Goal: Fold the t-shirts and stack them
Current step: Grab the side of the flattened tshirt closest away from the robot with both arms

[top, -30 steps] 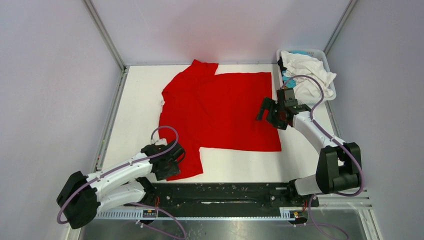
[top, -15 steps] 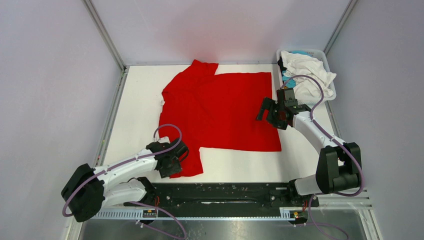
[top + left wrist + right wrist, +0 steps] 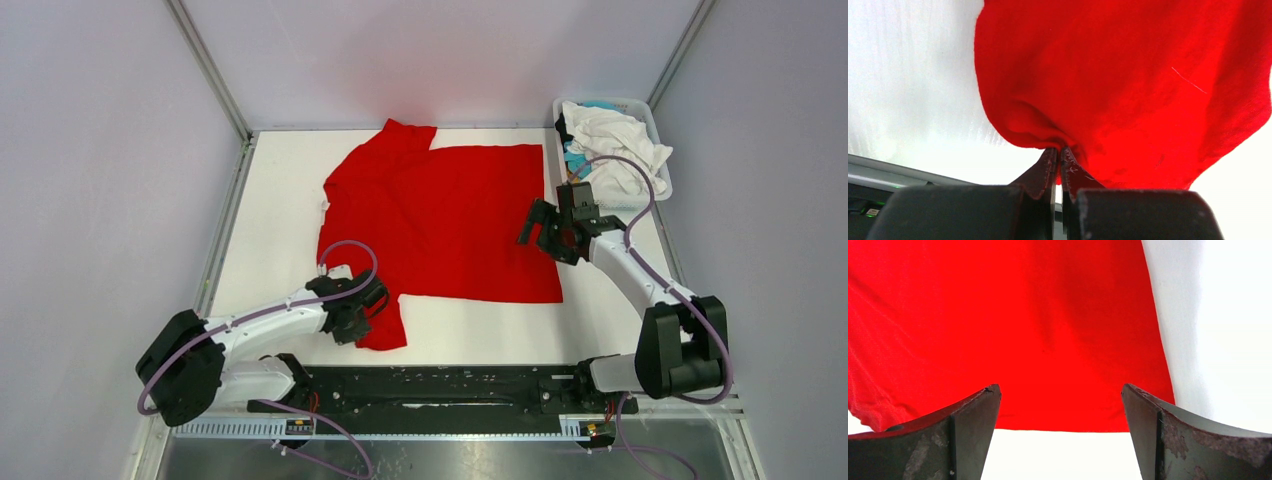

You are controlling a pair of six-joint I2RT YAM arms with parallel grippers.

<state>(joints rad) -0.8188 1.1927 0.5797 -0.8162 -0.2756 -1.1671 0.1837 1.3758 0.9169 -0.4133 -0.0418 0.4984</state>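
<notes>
A bright red cloth t-shirt (image 3: 440, 220) lies spread on the white table (image 3: 270, 200), left gripper (image 3: 362, 320) at its near sleeve, right gripper (image 3: 533, 226) above its right edge.

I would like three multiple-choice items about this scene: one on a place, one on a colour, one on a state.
1. Where does the basket stand? A) far right corner of the table B) near left corner C) centre
2. What colour is the spread shirt? A) white B) red C) black
3. The left gripper is A) open B) shut on the shirt C) shut on nothing

Answers:
1 A: the top view shows it there.
2 B: every view shows red cloth.
3 B: it pinches a red fold.
</notes>
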